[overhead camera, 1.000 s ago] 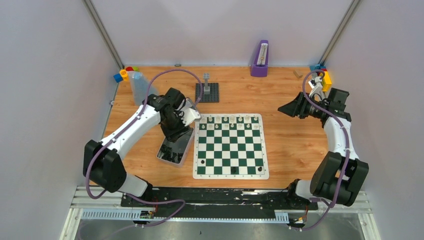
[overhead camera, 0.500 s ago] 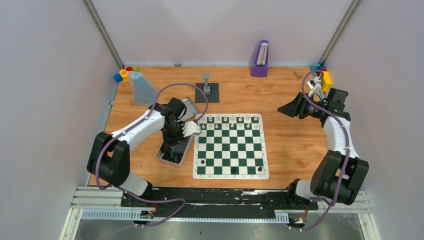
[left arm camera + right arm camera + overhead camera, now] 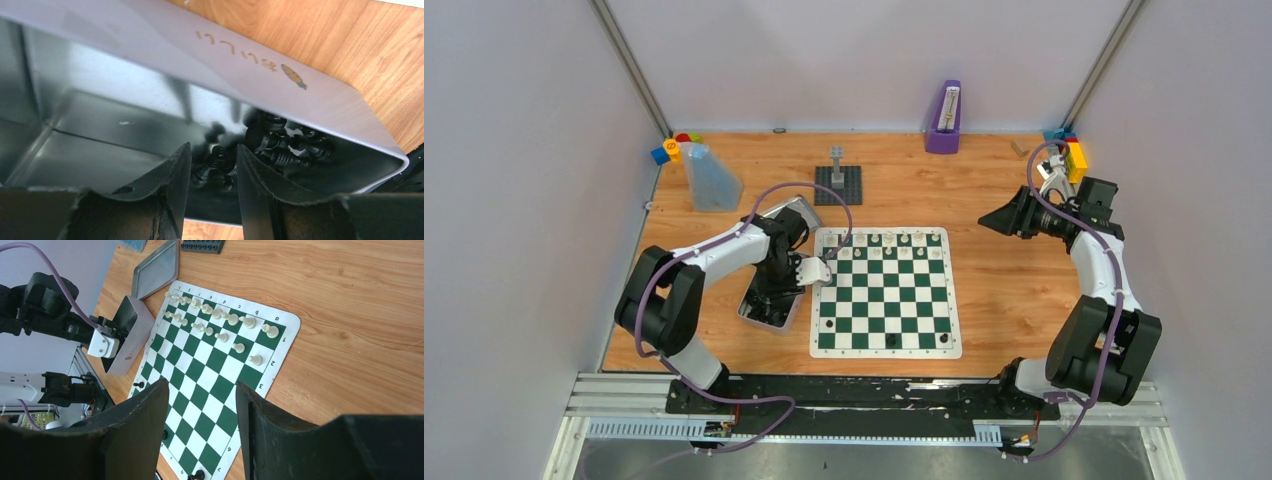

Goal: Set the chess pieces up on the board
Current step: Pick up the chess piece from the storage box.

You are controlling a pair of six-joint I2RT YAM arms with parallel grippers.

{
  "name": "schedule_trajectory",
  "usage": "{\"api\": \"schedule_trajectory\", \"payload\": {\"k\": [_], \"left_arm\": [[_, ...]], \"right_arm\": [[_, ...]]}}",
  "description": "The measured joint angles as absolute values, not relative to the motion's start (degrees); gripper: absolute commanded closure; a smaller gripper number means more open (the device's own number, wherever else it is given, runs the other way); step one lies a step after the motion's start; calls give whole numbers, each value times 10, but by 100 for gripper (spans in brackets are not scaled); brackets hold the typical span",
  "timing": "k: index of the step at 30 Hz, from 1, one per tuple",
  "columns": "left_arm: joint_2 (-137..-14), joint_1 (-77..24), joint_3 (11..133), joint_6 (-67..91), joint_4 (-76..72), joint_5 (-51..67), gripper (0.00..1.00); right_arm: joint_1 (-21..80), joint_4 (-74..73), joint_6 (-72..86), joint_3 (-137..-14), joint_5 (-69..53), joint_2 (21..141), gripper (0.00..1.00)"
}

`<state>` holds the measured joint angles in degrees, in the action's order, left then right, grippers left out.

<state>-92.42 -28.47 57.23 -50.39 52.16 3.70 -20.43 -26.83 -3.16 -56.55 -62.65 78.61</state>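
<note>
Evidently the black chess pieces [image 3: 280, 145] not yet set out are heaped in one corner of the silver tin [image 3: 260, 70]. The tin lies on the surface just beside the left edge of the board [image 3: 886, 300], which is spread near the middle of the surface. The left pincer [image 3: 214, 152] is lowered into the tin with its jaws partly spread to either side of one of them; whether the fingers are touching it cannot be told. The right pincer [image 3: 202, 385] is held above the right side of the surface, spread, with nothing between its jaws.

On the board, the white chess pieces [image 3: 889, 240] are ranged along the rows nearest the far edge of the surface, and a few black ones [image 3: 890, 341] are stood on the rows nearest the near edge.

The pieces are judged to be light, rigid and smooth, so a modest squeeze should be enough, though a piece could easily be squirted out of a skewed grip. Since they lie jumbled and touching, a neighbour may be dragged up with the chosen one. Hold is best taken across the narrow stem, below the head and above the wider base. The tin itself looks light and may be nudged, and the thin board could be shifted if it is brushed.
</note>
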Motion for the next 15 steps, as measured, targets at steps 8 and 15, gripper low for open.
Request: {"api": "schedule_trajectory", "payload": {"k": [8,15], "left_arm": [[-934,-292,551,-505,510,20,57],[-939,-292,547,-507,494,5,63]], "right_arm": [[-204,-272,-32,-566,-627,788,48],[-204,-272,-34,-566,-631,788,49]]}}
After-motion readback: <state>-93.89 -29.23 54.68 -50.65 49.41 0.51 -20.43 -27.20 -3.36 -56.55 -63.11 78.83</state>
